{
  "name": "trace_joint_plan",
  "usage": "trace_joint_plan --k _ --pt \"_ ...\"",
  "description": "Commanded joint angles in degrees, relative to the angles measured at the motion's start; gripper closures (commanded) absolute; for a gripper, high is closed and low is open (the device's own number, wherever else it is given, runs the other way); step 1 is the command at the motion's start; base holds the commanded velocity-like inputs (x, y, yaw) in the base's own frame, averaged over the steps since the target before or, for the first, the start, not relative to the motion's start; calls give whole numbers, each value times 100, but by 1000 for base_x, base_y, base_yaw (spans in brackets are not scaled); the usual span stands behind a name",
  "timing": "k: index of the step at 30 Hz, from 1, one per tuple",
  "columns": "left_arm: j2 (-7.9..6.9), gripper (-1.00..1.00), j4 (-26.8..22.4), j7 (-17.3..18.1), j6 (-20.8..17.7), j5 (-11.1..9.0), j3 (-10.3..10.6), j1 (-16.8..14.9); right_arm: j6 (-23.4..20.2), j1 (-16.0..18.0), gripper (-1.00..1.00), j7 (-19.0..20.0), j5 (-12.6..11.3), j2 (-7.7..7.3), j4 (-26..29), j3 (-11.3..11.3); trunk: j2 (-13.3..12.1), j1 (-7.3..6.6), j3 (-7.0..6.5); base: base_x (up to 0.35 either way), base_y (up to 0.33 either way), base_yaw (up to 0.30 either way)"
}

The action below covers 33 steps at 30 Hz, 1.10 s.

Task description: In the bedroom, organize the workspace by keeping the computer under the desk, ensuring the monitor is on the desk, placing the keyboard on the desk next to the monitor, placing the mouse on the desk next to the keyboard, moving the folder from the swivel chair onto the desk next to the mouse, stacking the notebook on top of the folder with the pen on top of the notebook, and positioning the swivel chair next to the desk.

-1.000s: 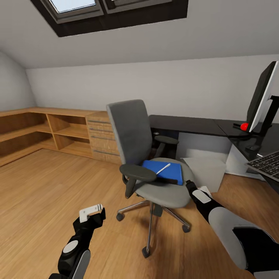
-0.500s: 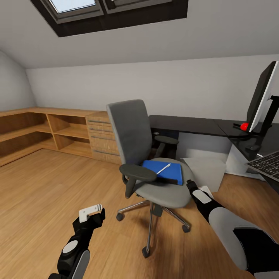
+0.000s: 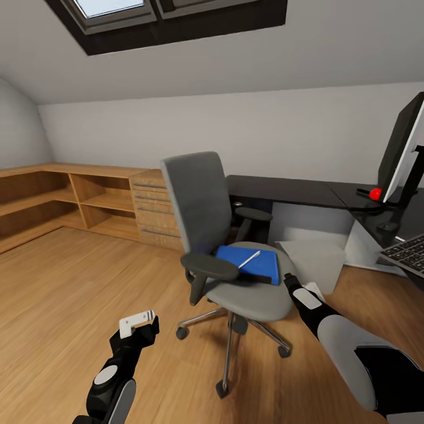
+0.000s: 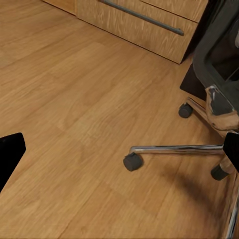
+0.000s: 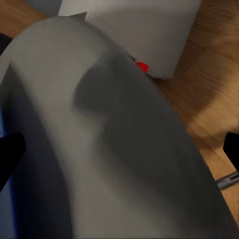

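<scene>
Beside swivel chair (image 3: 227,253) seat edge: right gripper (image 3: 288,281), jaws spread.

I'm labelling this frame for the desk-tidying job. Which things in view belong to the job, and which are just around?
Part of the job:
swivel chair
folder on its seat
pen on the folder
desk
monitor
keyboard
computer by the desk

Just around:
wooden cabinet
open wooden shelves
red ball on the desk
skylight
</scene>
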<state>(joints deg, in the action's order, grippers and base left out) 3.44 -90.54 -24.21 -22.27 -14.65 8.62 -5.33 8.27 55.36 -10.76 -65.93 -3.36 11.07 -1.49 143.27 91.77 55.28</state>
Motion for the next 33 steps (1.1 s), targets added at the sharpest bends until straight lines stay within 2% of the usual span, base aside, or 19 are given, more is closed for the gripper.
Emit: trace_joint_plan --k 1,8,14,18,28,33 --pt "-1 -100 -8 -48 -15 -56 8 -4 15 2 -100 -22 -34 -2 7 -18 2 0 6 170 0 0" --pt "-10 -100 -8 -49 -22 -58 -20 -4 10 1 -100 -31 -34 -89 -14 -14 2 0 6 107 0 0" --pt "-3 -100 -8 -41 -23 -71 -224 -4 -4 1 -100 -34 -63 -248 -17 -9 2 0 6 201 0 0" --pt "-2 -100 -8 -44 -23 -72 -247 -4 -42 1 -100 -39 -68 -290 -18 -2 2 0 6 47 0 0" --pt "-1 -100 -8 -41 -23 -73 -255 -4 -358 2 -100 -62 -225 -305 -18 5 2 0 6 151 0 0" --pt "-1 -100 -8 -46 -23 -73 -256 -4 -816 1 -100 -59 -243 -336 -18 46 2 0 6 15 0 0"
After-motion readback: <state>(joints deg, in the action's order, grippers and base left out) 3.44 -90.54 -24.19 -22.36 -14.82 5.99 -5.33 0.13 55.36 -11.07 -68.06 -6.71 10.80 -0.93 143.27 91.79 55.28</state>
